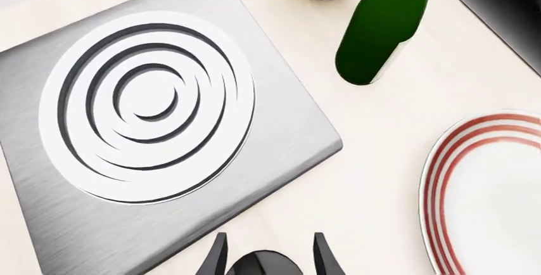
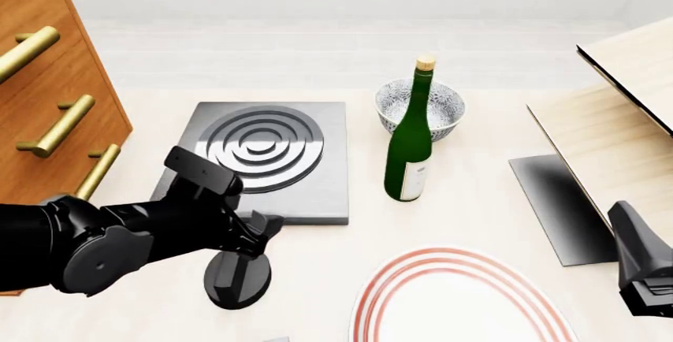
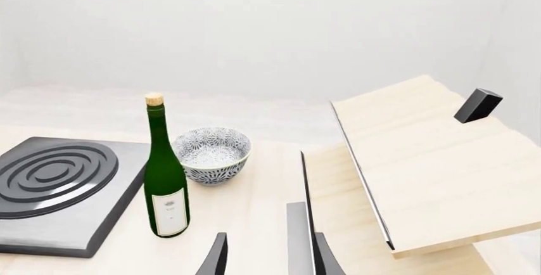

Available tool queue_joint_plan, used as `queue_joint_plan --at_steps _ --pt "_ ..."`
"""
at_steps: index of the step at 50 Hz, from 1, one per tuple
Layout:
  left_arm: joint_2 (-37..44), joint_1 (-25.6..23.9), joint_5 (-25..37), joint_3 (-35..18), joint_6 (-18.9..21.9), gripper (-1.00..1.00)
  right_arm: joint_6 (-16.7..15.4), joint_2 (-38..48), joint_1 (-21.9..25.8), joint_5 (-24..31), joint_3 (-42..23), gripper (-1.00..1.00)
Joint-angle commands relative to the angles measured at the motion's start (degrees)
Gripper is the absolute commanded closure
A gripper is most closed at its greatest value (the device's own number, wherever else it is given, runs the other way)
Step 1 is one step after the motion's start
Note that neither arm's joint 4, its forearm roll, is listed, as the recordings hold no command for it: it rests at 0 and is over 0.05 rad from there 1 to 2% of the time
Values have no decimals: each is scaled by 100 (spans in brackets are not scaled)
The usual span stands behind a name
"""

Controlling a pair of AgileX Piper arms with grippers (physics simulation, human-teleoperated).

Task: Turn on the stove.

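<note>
Left gripper fingers straddle black knob, lower left, just off stove front edge. Right gripper fingers spread.

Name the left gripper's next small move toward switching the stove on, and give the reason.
Probably shut the left gripper on the black knob, then twist. In the front view it sits right at the knob, just in front of the stove; in the left wrist view its fingers stand apart with a dark rounded shape, likely the knob, between them. Whether they reach low enough is unclear.
</note>
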Motion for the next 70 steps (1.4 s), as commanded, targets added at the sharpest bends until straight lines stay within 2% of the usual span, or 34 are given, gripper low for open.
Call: queue_joint_plan --at_steps 1,8,11,14,18,40,42,50,64,70 --pt "370 51 -353 116 121 -100 -3 31 -2 -20 0 -100" --pt "713 153 -694 225 101 -100 -5 43 -6 -24 0 -100" --pt "504 126 -608 237 -15 -100 -6 38 -5 -18 0 -100" --pt "478 210 -602 247 45 -100 -6 45 -5 -22 0 -100" --pt "618 536 -774 294 324 -100 -13 40 6 -15 0 -100" --pt "614 1003 -1040 581 502 -100 -20 89 5 -40 1 -100" --pt "538 973 -1041 631 402 -100 -19 95 5 -45 1 -100" --pt "691 1039 -1508 1010 520 -100 -33 130 8 -72 2 -100" --pt "178 1070 -1365 1298 634 -100 -48 110 9 -42 2 -100" --pt "-190 987 -1248 1429 556 -100 -55 127 11 -59 2 -100"
